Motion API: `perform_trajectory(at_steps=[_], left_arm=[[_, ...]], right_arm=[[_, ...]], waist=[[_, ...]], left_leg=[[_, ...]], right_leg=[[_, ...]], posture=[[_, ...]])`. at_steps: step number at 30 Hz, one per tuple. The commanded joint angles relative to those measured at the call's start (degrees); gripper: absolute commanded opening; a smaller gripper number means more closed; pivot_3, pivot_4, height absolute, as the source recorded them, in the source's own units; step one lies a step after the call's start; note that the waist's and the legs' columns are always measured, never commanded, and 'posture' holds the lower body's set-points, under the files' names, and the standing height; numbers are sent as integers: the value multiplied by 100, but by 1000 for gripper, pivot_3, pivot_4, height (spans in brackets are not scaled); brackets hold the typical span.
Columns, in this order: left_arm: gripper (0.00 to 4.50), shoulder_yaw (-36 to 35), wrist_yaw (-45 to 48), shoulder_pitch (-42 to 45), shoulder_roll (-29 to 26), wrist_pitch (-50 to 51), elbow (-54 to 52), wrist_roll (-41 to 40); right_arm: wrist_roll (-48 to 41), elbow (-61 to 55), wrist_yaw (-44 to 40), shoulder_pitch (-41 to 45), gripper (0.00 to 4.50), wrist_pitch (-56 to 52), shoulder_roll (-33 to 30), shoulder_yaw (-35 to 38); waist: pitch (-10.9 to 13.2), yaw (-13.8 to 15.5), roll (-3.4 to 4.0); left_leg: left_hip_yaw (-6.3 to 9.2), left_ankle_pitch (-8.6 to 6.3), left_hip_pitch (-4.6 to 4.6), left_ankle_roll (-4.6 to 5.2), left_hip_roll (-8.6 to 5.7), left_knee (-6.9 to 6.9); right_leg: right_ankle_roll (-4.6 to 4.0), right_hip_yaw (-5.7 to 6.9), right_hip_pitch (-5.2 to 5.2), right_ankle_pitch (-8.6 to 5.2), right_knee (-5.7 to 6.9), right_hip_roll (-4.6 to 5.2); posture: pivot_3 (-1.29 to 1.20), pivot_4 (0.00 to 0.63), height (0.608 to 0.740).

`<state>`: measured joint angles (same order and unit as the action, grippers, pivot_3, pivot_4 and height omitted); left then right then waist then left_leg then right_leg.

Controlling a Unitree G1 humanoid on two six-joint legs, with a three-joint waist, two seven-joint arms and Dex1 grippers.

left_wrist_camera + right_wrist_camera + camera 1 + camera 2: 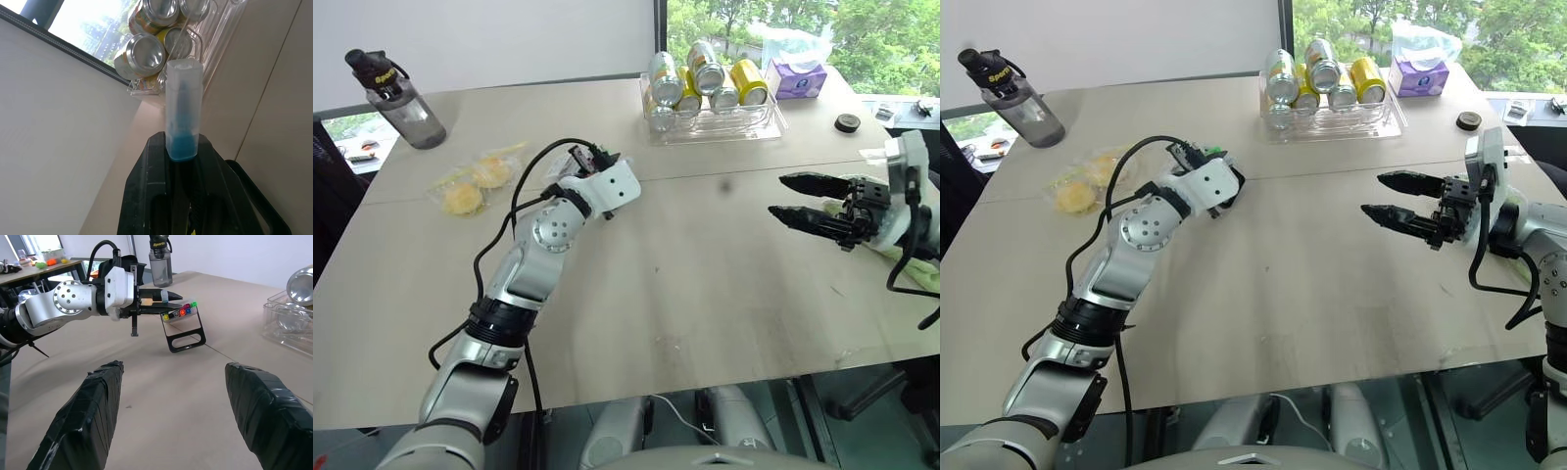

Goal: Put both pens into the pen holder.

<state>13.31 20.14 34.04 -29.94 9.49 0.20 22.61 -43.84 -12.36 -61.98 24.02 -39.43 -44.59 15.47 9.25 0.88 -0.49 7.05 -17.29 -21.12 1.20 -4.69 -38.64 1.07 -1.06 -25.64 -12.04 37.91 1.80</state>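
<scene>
Jaws of the left gripper clamp the blue pen, its lower part already in the holder, while the right gripper waits open, the pink pen unseen.

Looks like an office or meeting room. Long beige table made of joined tops, plain white wall at 11 o'clock, big window at 1 o'clock with green trees outside. Usual desk clutter: dark water bottle at 10 o'clock, clear tray of drink cans at 12, purple tissue box at 1, bagged snacks near 10. Second desk with bits and bobs off behind, plus an office chair base at 4 o'clock.
</scene>
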Motion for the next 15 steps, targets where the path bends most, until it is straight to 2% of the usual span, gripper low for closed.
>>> perform_trajectory(at_steps=[1,5,6,7,11,12,13,14,15], left_arm=[[0,-156,-40,-6,-28,-104,7,19],[0,-130,-53,77,-85,-327,179,88],[998,-122,-64,112,-99,-386,236,119],[1240,-115,-70,155,-109,-439,308,141],[3009,-101,-101,267,-160,-621,529,258],[3126,-112,-109,270,-164,-640,559,260],[3694,-124,-118,270,-171,-658,586,261],[3716,-139,-128,264,-175,-676,605,268],[4116,-150,-137,258,-180,-698,625,275]], right_arm=[[25,-56,12,81,3545,197,-103,98],[48,-61,15,72,3545,242,-90,85],[54,-60,16,70,3584,250,-87,85],[61,-60,16,66,3584,261,-85,85],[79,-58,18,51,3584,291,-88,94],[84,-56,21,45,3584,297,-91,101],[93,-50,23,37,3584,307,-96,104],[101,-46,25,32,3584,314,-101,104],[105,-43,27,29,3584,319,-105,103]], waist=[[0,0,0],[0,0,0],[0,-1,0],[0,-1,0],[0,-1,0],[0,-1,0],[0,-1,0],[0,-2,0],[0,-3,0]], left_leg=[[0,0,0,0,0,0],[-1,0,0,0,0,-1],[-1,0,0,0,0,-1],[0,0,0,0,0,-1],[0,0,-1,0,0,-3],[0,0,-1,0,0,-3],[0,0,-1,0,0,-3],[0,0,-1,0,0,-3],[0,0,-1,0,0,-3]], right_leg=[[0,0,0,0,0,0],[0,0,0,0,1,0],[0,0,0,0,1,0],[0,0,0,0,1,0],[0,1,0,0,2,0],[0,1,0,0,2,0],[0,0,0,0,2,0],[0,0,0,0,1,0],[0,0,0,0,2,0]], posture=[[0,150,740],[0,150,740],[0,150,740],[0,150,740],[0,150,740],[0,150,740],[0,150,740],[0,150,740],[0,150,740]])
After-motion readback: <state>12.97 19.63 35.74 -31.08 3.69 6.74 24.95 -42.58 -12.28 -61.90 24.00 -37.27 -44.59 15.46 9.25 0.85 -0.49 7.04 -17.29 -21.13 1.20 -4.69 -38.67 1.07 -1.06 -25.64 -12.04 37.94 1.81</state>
